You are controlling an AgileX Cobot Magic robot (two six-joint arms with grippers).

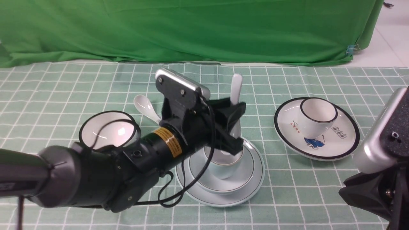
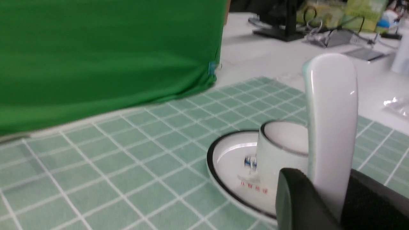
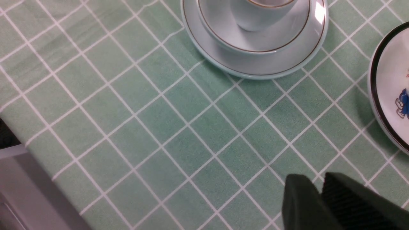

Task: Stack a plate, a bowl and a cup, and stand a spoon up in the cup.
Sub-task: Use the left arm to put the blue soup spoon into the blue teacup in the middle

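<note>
The pale blue plate (image 1: pixel 255 169) lies at mid-table with the bowl (image 1: pixel 246 179) on it and the cup (image 1: pixel 223 167) in the bowl. In the right wrist view the same stack shows as plate (image 3: pixel 287 64), bowl (image 3: pixel 223 35) and cup (image 3: pixel 255 16). My left gripper (image 1: pixel 236 126) is shut on the spoon (image 1: pixel 236 86), holding it upright over the cup. The spoon's lower end reaches the cup's mouth, partly hidden by a finger. In the left wrist view the spoon (image 2: pixel 332 127) rises from between the left gripper (image 2: pixel 322 191) fingers. My right gripper (image 3: pixel 319 182) hovers part open and empty over the cloth near the stack.
A white black-rimmed plate (image 1: pixel 338 143) with a blue drawing carries a white black-rimmed cup (image 1: pixel 316 121) at the right. A white black-rimmed bowl (image 1: pixel 108 131) and a second spoon (image 1: pixel 145 107) lie at the left. A green backdrop (image 1: pixel 191 28) hangs behind the checked cloth.
</note>
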